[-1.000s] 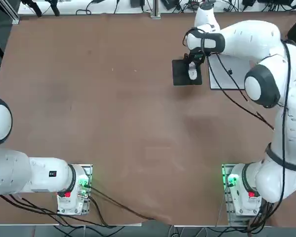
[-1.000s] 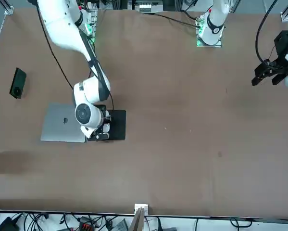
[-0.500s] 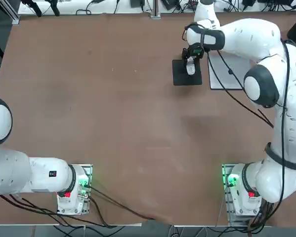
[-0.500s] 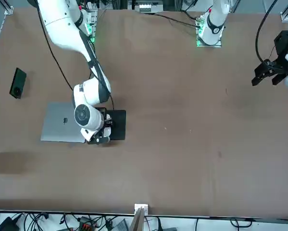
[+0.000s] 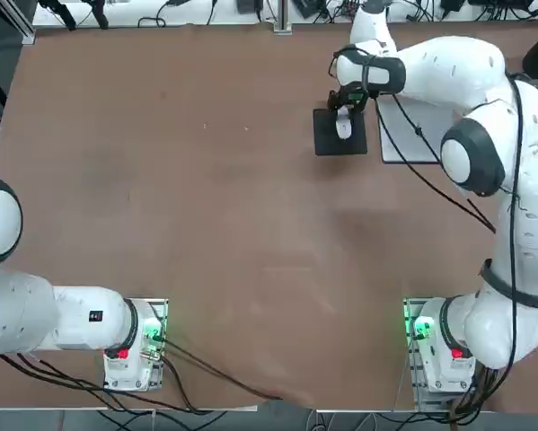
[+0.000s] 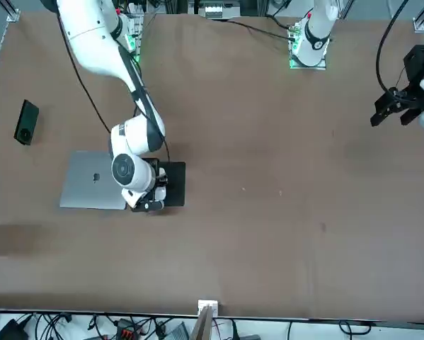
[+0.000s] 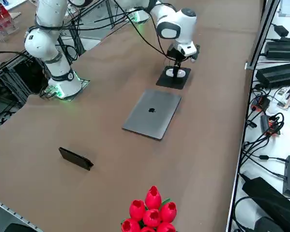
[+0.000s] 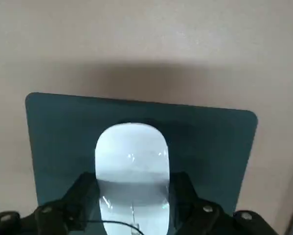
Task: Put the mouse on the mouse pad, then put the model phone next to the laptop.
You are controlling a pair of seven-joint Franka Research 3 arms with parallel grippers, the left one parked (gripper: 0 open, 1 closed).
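On the brown table (image 7: pixel 115 92), the laptop (image 7: pixel 153 114) lies near the mouse pad (image 7: pixel 164 83).

And there it goes: R gripper (image 8: pixel 132 182) has slid a bit toward the robot's L over the mouse pad (image 8: pixel 63 132) vs. 1 sec ago, and sits slightly farther from the arm's base. The glossy white computer mouse (image 8: pixel 132 159) has gone w/ it, same dir. R arm (image 5: pixel 453 72) has shifted a touch L too, its black cable (image 5: pixel 513 215) following.
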